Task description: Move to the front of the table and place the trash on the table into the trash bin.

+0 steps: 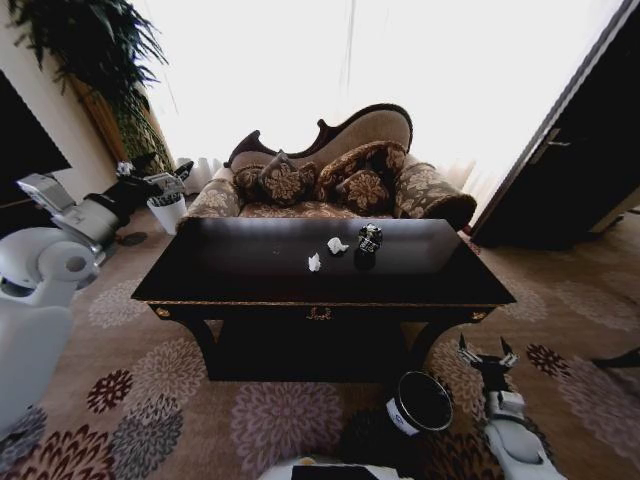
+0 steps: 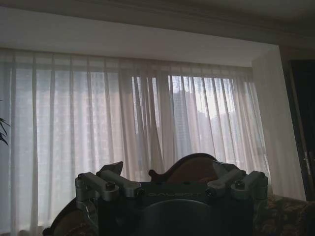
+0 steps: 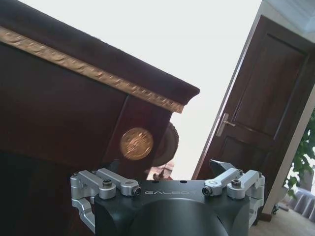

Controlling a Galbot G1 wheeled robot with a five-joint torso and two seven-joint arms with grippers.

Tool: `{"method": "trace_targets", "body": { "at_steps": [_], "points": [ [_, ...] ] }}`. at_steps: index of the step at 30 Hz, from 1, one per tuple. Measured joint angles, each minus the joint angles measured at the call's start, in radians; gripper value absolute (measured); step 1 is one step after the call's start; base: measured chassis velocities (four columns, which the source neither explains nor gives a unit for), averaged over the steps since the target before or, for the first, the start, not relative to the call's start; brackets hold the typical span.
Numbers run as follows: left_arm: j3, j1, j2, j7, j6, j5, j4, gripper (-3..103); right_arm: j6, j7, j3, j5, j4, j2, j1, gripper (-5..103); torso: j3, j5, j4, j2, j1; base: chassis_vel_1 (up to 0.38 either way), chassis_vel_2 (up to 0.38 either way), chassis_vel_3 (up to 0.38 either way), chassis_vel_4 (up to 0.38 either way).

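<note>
We are holding our right gripper low, near the floor beside the front right corner of the surface, with its jaws spread wide and holding nothing. From its wrist we are looking up at the surface's dark apron, its gold trim and a round gold medallion on the corner leg, with a brown door standing beyond. Just beside this arm, on the patterned carpet in front of the surface, the trash bin is sitting with its white label facing us.

We are keeping our left gripper raised off the surface's left end, near a white plant pot; its jaws are spread wide. Its wrist camera is facing sheer curtains and the carved back of a sofa.

On the glossy dark top, toward the middle and slightly right, the trash is lying: a black-and-silver shiny lump, a white paper ball just beside it, and a second white paper ball nearer the front edge. Neither gripper is touching any of them. The patterned sofa with its cushions is standing behind the surface.
</note>
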Motion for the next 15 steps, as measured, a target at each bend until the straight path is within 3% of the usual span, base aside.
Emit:
{"method": "trace_targets", "body": {
  "at_steps": [6,15],
  "points": [
    [0.007,-0.016,-0.014,0.000,0.000,0.007,0.016,100,0.011,0.018,0.101,-0.048,0.055,-0.102,-0.047,100,0.000,0.0000,-0.0002,0.000,0.000,0.000,0.000,0.000,0.000],
    [0.012,-0.012,-0.021,0.002,0.000,0.016,0.017,100,0.016,0.017,0.106,-0.039,0.093,-0.110,-0.052,100,0.000,0.0000,0.0000,0.000,0.000,0.000,0.000,0.000,0.000]
  ]
}}
